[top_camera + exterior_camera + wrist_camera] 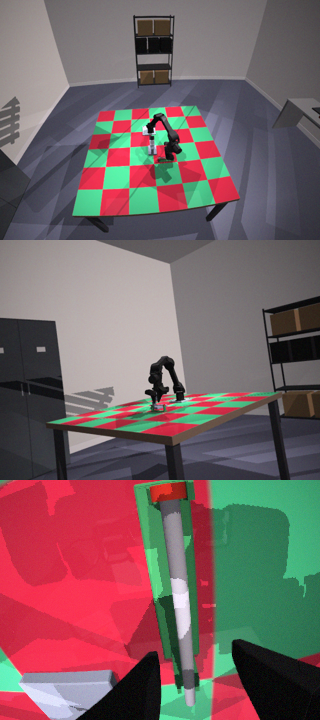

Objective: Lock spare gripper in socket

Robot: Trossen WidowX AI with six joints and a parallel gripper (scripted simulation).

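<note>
lock pin [179,587] is lying flat in a green cradle [148,540] on the worktop [116,201], red head [167,492] at the far end in the wrist view and bare grey tip poking out of the near end; it's still stored through the empty socket, that green cradle. Fingers are hanging just above the near tip, partly apart and gripping nothing, so I'm reading this as the approach to pick the pin. To do it well: I'm thinking straddle the shaft across its axis, not along it, aim for mid-length rather than the tip so it isn't levering in the grip, come straight down, and keep the pads off the cradle walls, which are hugging the shaft closely. A grey block [67,690] is sitting just beside the left finger, likely part of the mount [151,145], so I'm leaving margin on that side. Room otherwise is looking generous: the cradle is lying near the middle of the worktop, all edges well apart, arm [170,131] folding over from its base behind, shelf rack [134,51] far off by the wall
</note>
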